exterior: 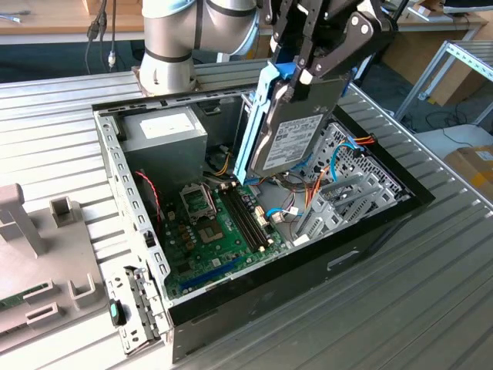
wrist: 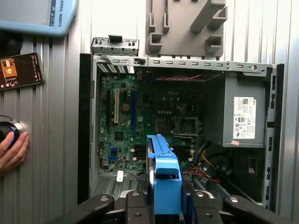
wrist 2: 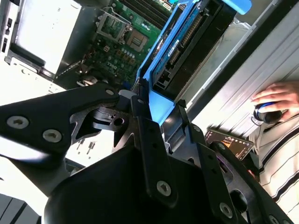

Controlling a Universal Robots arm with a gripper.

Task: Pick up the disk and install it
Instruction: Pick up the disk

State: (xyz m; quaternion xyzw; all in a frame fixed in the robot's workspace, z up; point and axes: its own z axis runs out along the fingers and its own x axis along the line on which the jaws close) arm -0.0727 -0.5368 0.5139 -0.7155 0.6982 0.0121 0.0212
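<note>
The disk [exterior: 296, 135] is a grey hard drive in a light-blue carrier frame. It hangs on edge, tilted, above the open computer case [exterior: 115, 166], over the motherboard's right part and the drive bay area [exterior: 347, 200]. My gripper [exterior: 299, 71] is shut on the disk's upper end, with black fingers clamping the blue frame. In the second wrist view the disk [wrist 2: 187, 42] extends away from the gripper [wrist 2: 159, 100] toward the motherboard. In the first wrist view the blue carrier [wrist: 166, 182] stands between the fingers [wrist: 135, 205], above the case's interior.
Inside the case lie a green motherboard [exterior: 208, 231], a grey power supply [exterior: 166, 131] and coloured cables [exterior: 323, 181]. A grey plastic fixture [exterior: 31, 247] sits on the exterior view's left. A person's hand [wrist: 14, 149] rests on a knob beside a phone [wrist: 18, 70].
</note>
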